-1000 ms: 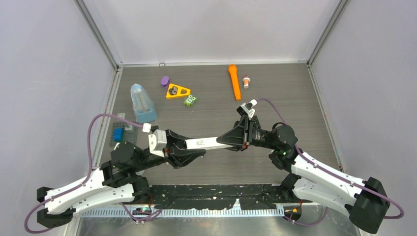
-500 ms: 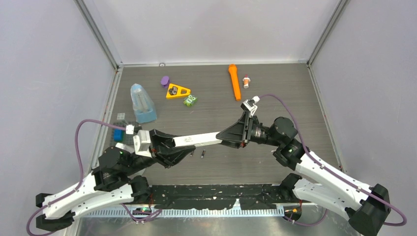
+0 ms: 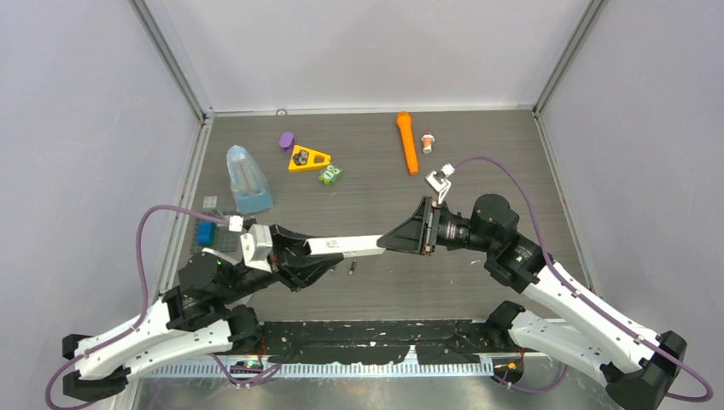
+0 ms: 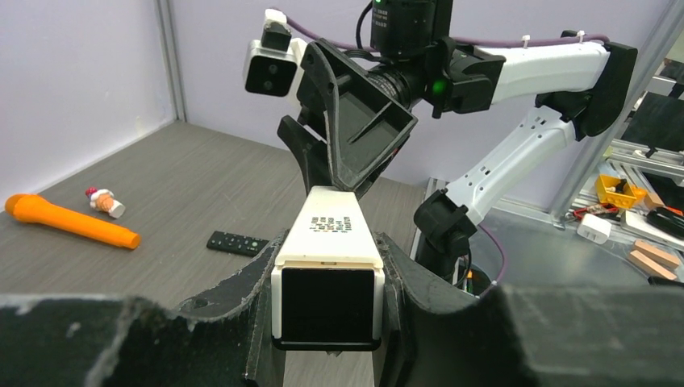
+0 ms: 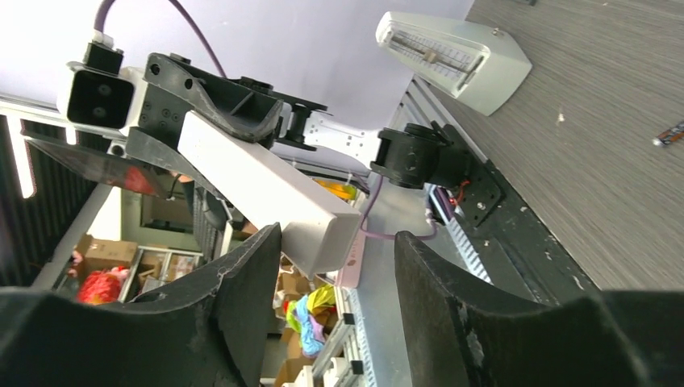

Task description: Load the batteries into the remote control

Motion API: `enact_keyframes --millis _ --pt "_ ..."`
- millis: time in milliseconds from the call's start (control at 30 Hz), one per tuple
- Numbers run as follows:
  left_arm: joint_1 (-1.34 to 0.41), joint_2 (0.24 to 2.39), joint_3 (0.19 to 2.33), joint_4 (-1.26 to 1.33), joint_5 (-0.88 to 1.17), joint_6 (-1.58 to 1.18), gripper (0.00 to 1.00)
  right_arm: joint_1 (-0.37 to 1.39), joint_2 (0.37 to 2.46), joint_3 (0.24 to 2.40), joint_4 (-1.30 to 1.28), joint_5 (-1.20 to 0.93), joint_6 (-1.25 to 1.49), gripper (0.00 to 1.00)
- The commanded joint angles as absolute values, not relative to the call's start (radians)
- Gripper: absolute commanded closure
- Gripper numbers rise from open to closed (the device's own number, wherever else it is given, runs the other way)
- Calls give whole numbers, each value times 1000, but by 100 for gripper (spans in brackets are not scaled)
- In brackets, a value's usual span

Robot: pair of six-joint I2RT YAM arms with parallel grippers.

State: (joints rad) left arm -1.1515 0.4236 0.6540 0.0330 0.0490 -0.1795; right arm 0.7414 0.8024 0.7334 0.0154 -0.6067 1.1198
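The remote control (image 3: pixel 354 246) is a white bar held level above the table. My left gripper (image 3: pixel 320 254) is shut on its dark left end, which fills the left wrist view (image 4: pixel 328 258) between my fingers (image 4: pixel 234 290). My right gripper (image 3: pixel 396 240) is open, its jaws standing wide around the bar's right tip. In the right wrist view the bar (image 5: pixel 266 189) lies close to one finger (image 5: pixel 242 298), with a gap to the other. One small dark battery (image 3: pixel 352 269) lies on the table near the bar and shows in the right wrist view (image 4: pixel 236 243) (image 5: pixel 669 133). Other batteries are not identifiable.
A clear blue-based container (image 3: pixel 246 179) stands at the left. A purple piece (image 3: pixel 286 139), a yellow triangle (image 3: pixel 308 158) and a green pack (image 3: pixel 330 174) lie at the back. An orange flashlight (image 3: pixel 407 142) and a small red-white figure (image 3: pixel 428 140) lie back right. A blue block (image 3: pixel 206 232) sits by the left edge.
A small dark battery still lies on the table below the remote. The remote and left gripper shifted left. The right wrist turned, jaws now wide at the bar's tip.
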Motion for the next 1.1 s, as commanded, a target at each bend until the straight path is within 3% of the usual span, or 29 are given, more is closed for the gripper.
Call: enact_keyframes --millis 0,500,800,1067 --pt "-1150 427 670 116 59 -183 100 736 772 791 -123 -590 1001 44" --pt "-1149 510 666 80 95 -150 100 714 717 822 -117 -553 1084 93" --pt "-1148 556 646 44 49 -129 100 685 664 815 -110 -471 1091 95" --pt "-1118 529 477 83 -57 -186 100 684 658 837 -95 -214 1075 95"
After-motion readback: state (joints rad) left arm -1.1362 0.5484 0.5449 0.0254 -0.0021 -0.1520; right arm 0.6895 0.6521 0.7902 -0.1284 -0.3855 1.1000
